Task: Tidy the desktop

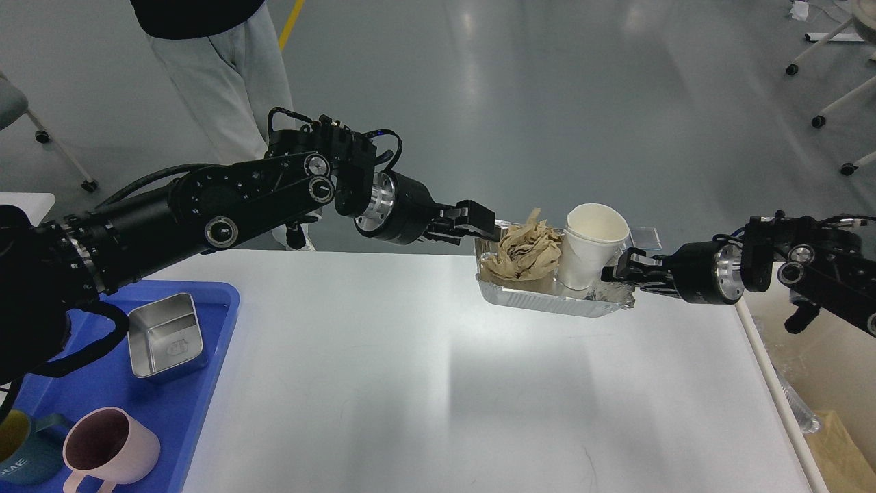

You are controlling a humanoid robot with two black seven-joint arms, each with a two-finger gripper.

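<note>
The white desktop (438, 383) fills the lower view. My right gripper (621, 272) is shut on the right rim of a foil tray (547, 300) and holds it near the far edge, well above the desktop. In the tray lie a crumpled brown paper (523, 250) and an upright stack of two white paper cups (590, 250). My left gripper (484, 222) is open and empty, just left of the tray's far left corner, close to the paper.
A blue plastic tray (198, 411) at the front left holds a square steel container (168, 335), a pink mug (109, 448) and a dark teal mug (20, 455). A person (219, 55) stands behind the table. A beige bin (845, 448) sits past the right edge.
</note>
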